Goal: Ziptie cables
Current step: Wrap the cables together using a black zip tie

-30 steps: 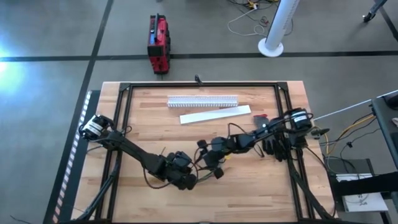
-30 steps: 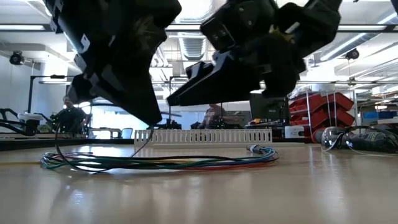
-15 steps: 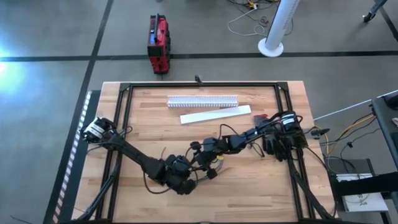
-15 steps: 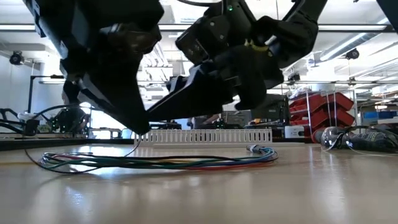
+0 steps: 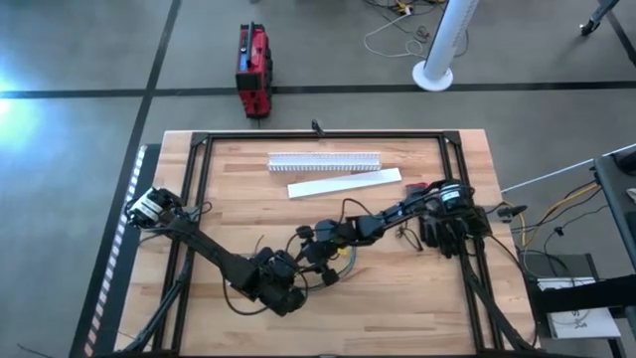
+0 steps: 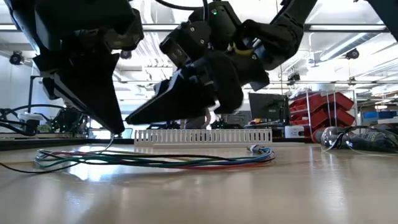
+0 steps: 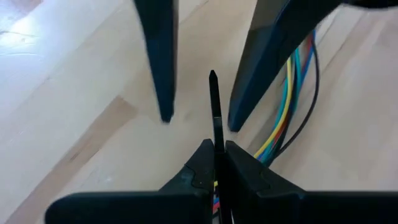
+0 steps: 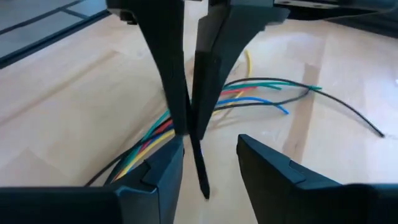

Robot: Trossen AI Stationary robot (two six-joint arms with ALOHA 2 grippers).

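I am looking down at the wooden bench (image 5: 238, 209), where a white slotted cable duct (image 5: 324, 160) and its flat cover (image 5: 344, 183) are lying toward the far edge. My two arms are meeting near the middle, over the bundle of coloured cables (image 6: 155, 160) lying on the bench. The left gripper (image 7: 215, 163) is pinching a thin black zip tie (image 7: 214, 115) between closed jaws, while the right gripper (image 8: 208, 163) is holding its jaws spread around the zip tie's tip.
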